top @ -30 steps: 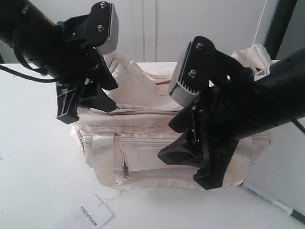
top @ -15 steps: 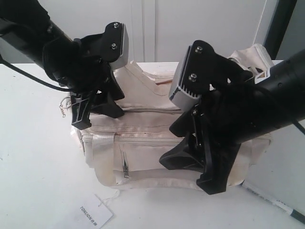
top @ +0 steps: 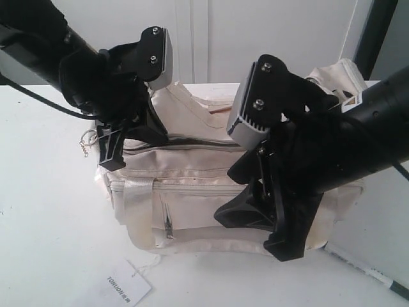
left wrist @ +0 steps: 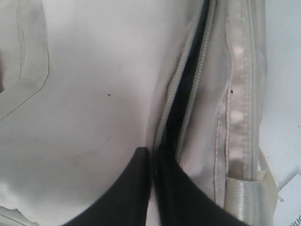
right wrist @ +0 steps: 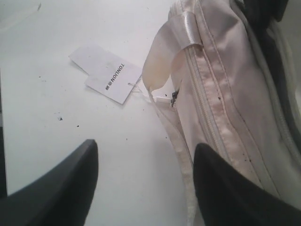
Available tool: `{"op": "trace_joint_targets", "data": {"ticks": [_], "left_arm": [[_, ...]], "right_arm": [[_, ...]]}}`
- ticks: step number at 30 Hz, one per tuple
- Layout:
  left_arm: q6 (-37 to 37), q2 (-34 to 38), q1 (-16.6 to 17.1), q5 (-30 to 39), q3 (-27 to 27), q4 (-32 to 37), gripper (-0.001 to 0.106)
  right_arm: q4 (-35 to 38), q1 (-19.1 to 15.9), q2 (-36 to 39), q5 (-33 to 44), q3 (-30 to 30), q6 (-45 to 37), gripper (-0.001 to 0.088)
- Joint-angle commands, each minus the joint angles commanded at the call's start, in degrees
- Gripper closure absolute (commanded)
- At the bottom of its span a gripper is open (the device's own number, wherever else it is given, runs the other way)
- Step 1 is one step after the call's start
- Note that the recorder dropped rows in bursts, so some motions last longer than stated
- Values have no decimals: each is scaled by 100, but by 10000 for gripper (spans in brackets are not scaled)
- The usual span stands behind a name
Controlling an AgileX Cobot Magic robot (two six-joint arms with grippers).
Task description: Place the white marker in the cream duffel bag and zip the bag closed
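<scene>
Left wrist view: left pincer [left wrist: 151,153] clamps cream duffel bag [left wrist: 94,117] at its gaping zipper [left wrist: 175,89]; right pincer [right wrist: 146,155] apart.

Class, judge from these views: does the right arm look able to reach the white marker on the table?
Probably yes. The right claw is open and empty, and the white marker lies uncovered on the table beside the cream duffel bag, on that arm's side.

Matte black left arm [top: 61,61] and right arm [top: 364,125], each with a two-screw grey block [top: 248,118]; black cable [top: 45,102] left of the cream duffel bag [top: 192,185].
</scene>
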Motion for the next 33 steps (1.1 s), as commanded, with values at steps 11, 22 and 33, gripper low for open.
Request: {"op": "trace_joint_targets", "data": {"ticks": [11, 22, 33], "left_arm": [[-1447, 0, 0, -787, 0, 0, 1053], [-2303, 0, 13, -689, -40, 0, 1053], [-2589, 0, 13, 142, -670, 0, 1053]], "right_arm": [[0, 0, 0, -514, 0, 0, 300], [514, 0, 159, -1001, 10, -915, 300], [2182, 0, 772, -1308, 10, -2628, 300]]}}
